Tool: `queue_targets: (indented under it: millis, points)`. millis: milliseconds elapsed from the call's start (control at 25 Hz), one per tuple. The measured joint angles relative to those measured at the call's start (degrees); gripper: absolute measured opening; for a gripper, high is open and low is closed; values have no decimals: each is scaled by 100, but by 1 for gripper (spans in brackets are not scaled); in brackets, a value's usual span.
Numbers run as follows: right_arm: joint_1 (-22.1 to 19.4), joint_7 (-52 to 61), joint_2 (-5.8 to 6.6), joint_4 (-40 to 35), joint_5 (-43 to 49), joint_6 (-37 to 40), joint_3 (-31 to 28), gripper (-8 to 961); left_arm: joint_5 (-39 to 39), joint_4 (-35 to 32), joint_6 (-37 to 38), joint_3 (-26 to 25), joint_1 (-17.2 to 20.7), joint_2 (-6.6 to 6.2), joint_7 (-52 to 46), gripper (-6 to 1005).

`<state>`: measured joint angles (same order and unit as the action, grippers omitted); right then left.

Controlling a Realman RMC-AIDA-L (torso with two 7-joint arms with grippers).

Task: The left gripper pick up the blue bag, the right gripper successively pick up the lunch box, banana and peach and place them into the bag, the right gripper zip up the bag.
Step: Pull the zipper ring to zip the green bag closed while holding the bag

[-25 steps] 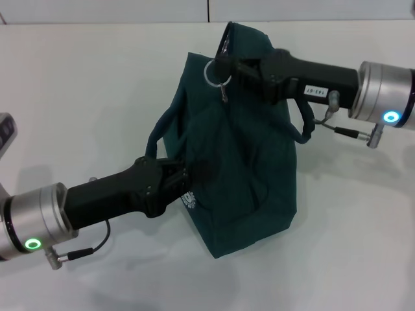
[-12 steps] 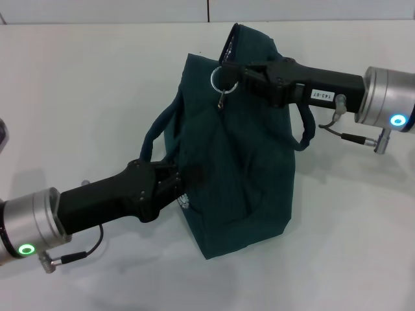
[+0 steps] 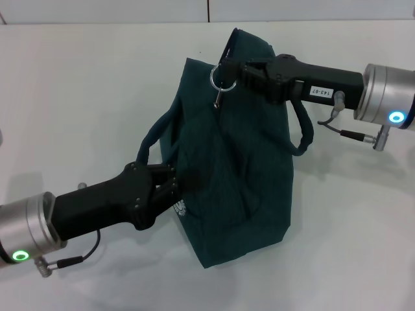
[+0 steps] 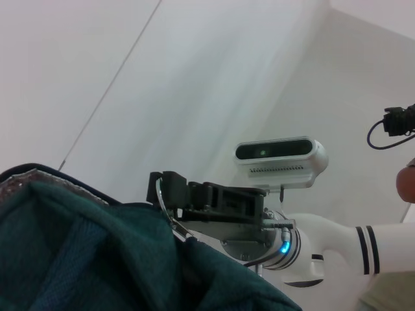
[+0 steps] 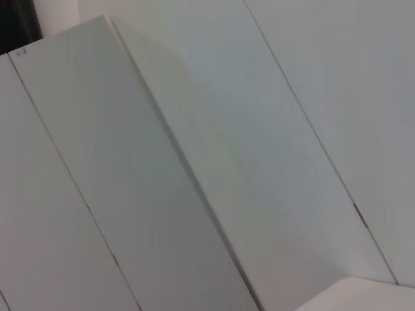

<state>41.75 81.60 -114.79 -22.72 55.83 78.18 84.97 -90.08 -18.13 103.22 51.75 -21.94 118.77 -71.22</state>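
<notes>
The blue bag [image 3: 240,168] stands tilted in the middle of the white table, its top drawn together. My left gripper [image 3: 174,186] is shut on the bag's near side, next to the small white logo [image 3: 181,208]. My right gripper [image 3: 237,70] is at the bag's top, shut on the ring zip pull [image 3: 218,78]. The left wrist view shows the bag's fabric [image 4: 78,259], a strip of foil lining [image 4: 26,176] and the right gripper [image 4: 166,192] beyond it. The lunch box, banana and peach are out of view.
The bag's two loop handles hang at its left [image 3: 150,137] and right [image 3: 305,133]. The white table [image 3: 78,84] surrounds the bag. The right wrist view shows only pale wall panels [image 5: 194,162].
The left gripper has drawn back toward the lower left with the bag's side, and the bag's bottom has shifted that way. The right gripper has stayed at the zip ring, moved slightly right.
</notes>
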Motion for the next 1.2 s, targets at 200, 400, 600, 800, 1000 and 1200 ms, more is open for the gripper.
queue_targets:
  millis: [200, 400, 600, 800, 1000, 1200]
  points:
    - [3, 12, 1, -9, -5, 87, -71, 24, -10, 31, -3, -27, 24, 1, 38, 52]
    - [-1, 15, -13, -15, -31, 240, -81, 24, 4, 35, -190, -74, 79, -4, 41, 50]
    - [-2, 27, -42, -24, -48, 429, -84, 24, 13, 57, -480, -366, 141, -1, 38, 49]
    - [-33, 30, -57, -24, -48, 468, -78, 24, 85, 57, -677, -467, 228, 12, 37, 48]
    - [-57, 18, -62, -16, -53, 365, -134, 24, 36, 44, -649, -458, 241, 32, 38, 47]
    - [-29, 4, -70, -14, -52, 236, -146, 25, -199, 0, -621, -442, 174, 42, 38, 49]
